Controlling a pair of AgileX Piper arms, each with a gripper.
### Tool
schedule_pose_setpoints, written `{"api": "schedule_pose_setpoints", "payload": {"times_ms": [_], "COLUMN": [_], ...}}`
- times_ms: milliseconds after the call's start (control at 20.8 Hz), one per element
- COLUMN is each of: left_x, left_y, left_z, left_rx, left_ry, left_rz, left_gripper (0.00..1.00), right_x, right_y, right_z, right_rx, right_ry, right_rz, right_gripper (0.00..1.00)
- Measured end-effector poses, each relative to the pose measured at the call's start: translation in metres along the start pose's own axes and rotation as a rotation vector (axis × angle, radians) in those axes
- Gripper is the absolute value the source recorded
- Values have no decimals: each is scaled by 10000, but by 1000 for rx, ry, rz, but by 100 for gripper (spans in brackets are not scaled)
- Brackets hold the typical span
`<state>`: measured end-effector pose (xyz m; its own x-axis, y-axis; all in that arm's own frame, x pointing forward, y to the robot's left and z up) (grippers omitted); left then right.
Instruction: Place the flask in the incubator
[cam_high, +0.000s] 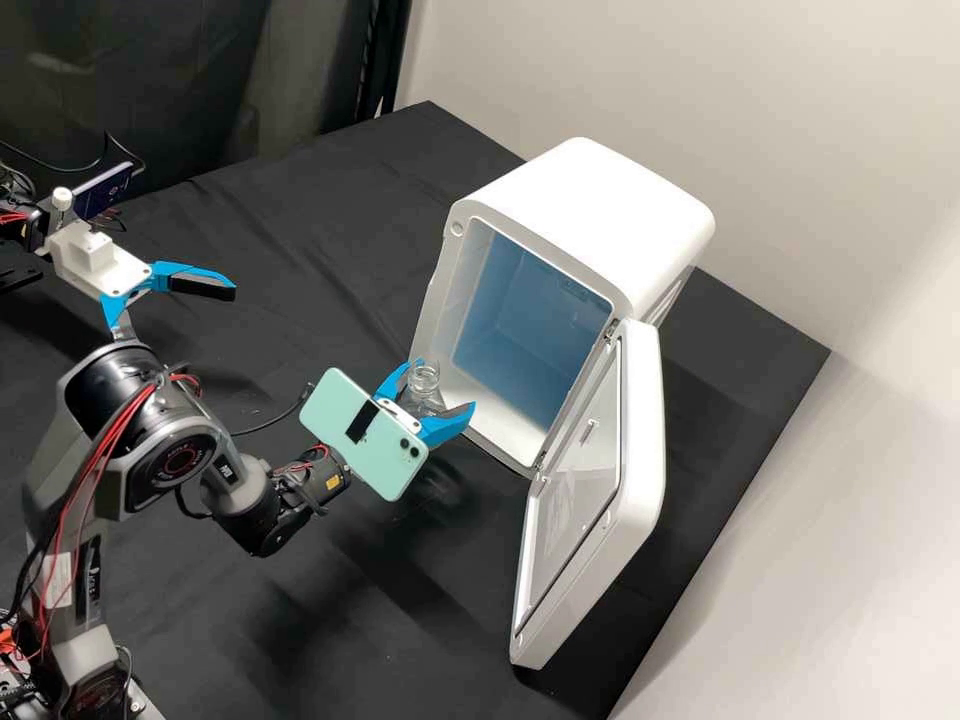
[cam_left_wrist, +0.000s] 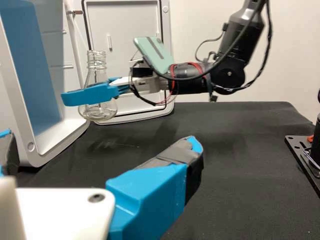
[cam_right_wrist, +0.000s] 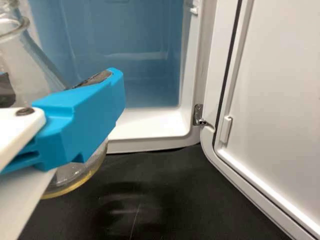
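Note:
A clear glass flask (cam_high: 424, 383) stands upright between the blue fingers of my right gripper (cam_high: 428, 398), which is shut on it. It hangs low over the bench, just in front of the white incubator (cam_high: 590, 210), whose blue inside is open to view. The door (cam_high: 600, 480) is swung wide to the right. The left wrist view shows the flask (cam_left_wrist: 98, 107) and the right gripper (cam_left_wrist: 95, 95) before the door (cam_left_wrist: 127, 50). In the right wrist view the flask (cam_right_wrist: 75, 172) is beside the opening (cam_right_wrist: 145, 60). My left gripper (cam_high: 178, 312) is open, far left of the incubator.
A mint-green phone (cam_high: 365, 432) is strapped on the right arm's wrist. Black mounting hardware (cam_left_wrist: 305, 155) sits at the bench's left side. The black bench (cam_high: 330, 230) ends close behind and to the right of the incubator.

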<state>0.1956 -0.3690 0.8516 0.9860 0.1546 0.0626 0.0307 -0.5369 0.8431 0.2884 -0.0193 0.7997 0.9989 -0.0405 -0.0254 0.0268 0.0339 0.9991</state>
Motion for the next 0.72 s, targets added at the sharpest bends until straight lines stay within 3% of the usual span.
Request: {"api": "schedule_pose_setpoints", "payload": {"times_ms": [192,384,528,720], "left_x": [0,0,0,0], "left_y": [0,0,0,0], "left_z": [0,0,0,0], "left_rx": [0,0,0,0], "left_ry": [0,0,0,0], "left_rz": [0,0,0,0], "left_gripper": [100,100,100,100], "right_x": [235,453,618,843], "right_y": [19,112,156,142], "right_z": [39,15,1,-31], "right_rx": [-19,-21,-34,-40], "right_ry": [-5,2,0,-38], "right_rz": [36,85,90,94], "right_gripper": [0,0,0,0]}}
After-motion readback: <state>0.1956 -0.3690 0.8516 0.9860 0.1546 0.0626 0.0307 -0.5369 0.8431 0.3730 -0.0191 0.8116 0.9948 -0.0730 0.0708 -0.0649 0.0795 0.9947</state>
